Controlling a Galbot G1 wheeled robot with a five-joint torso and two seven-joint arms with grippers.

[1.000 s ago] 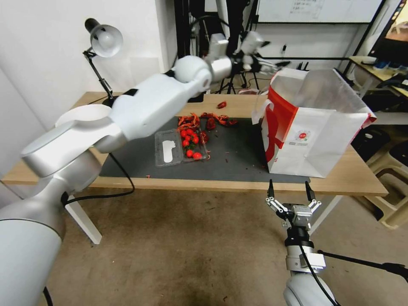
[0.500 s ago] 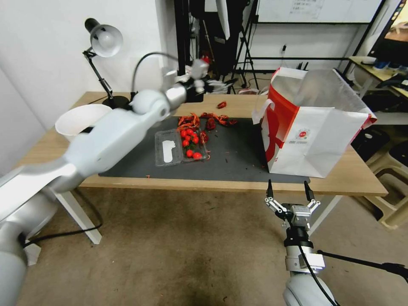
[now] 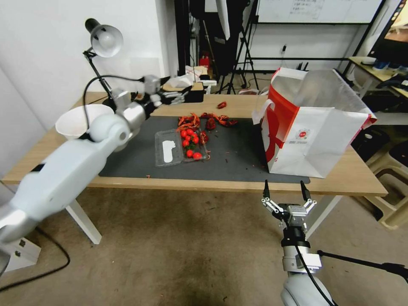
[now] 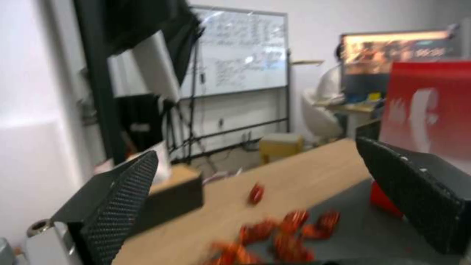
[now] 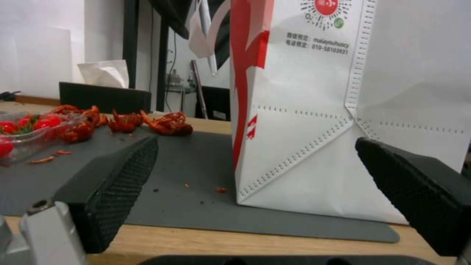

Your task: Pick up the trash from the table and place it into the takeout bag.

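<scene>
Head view: left claw [image 3: 172, 97] hung over the far-left part of the counter [image 3: 361, 178], jaws spread and empty, just back from the red shell scraps [image 3: 204, 120] on the dark mat [image 3: 238, 157]. Clear tray of cherry tomatoes [image 3: 182, 146] lay mid-mat, the takeout bag [image 3: 314, 127] stood upright at the mat's right end with its mouth open, and a white bowl [image 3: 78, 119] sat at the left edge beside the desk lamp [image 3: 102, 40]. Risk, as I judged it: the scraps were small and scattered, so a grab could pinch one and flick others off the back edge; one piece [image 3: 221, 104] already lay apart on bare wood. The left forearm passed close to bowl and lamp, so a sweep could clip either. Open room was the bare mat between tray and bag. Right claw [image 3: 284, 197] was parked below the front edge, jaws wide, holding nothing. Left wrist view: both pads [image 4: 123, 191] stood well apart with nothing between them, scraps [image 4: 289, 232] below, a dark box [image 4: 172, 195] near the far edge, the bag's red panel [image 4: 427, 110] off to one side; a low approach could hit the box. Right wrist view: pads [image 5: 117, 176] wide open facing the bag's front wall [image 5: 304, 147] from just off the counter edge [image 5: 196, 243]; crumbs near the bag's base. A move straight forward could shove the light bag.
</scene>
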